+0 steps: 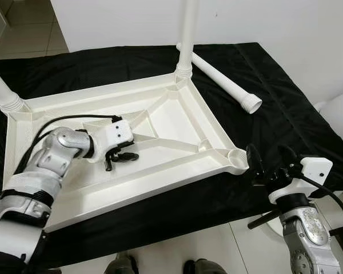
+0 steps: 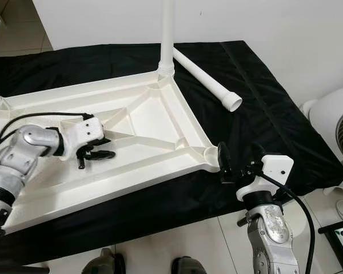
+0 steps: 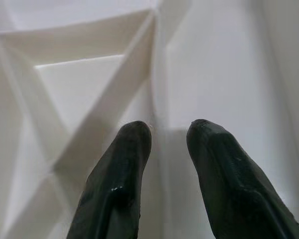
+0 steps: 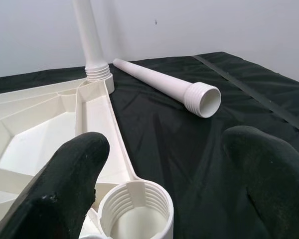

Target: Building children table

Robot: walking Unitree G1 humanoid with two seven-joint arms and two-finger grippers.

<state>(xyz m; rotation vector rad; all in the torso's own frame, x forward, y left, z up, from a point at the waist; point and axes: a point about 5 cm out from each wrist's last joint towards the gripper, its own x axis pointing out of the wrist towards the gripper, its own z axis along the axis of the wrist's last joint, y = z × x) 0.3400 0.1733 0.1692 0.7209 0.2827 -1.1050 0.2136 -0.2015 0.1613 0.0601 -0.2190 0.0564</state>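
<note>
A white plastic tabletop (image 1: 160,123) lies upside down on a black cloth. One leg (image 1: 187,34) stands screwed into its far corner and another leg (image 1: 3,91) into its left corner. A loose leg (image 1: 223,77) lies on the cloth behind, threaded end toward the right. The near right corner has an empty threaded socket (image 1: 238,157). My left gripper (image 1: 123,160) rests on the ribbed underside, fingers (image 3: 124,164) slightly apart over a rib, holding nothing. Just right of the empty socket (image 4: 134,209), my right gripper (image 1: 268,157) hangs open wide.
The black cloth (image 1: 274,108) covers a low surface that ends near my feet (image 1: 120,265). A white fan (image 2: 337,125) stands on the tiled floor at the right. A white wall runs behind.
</note>
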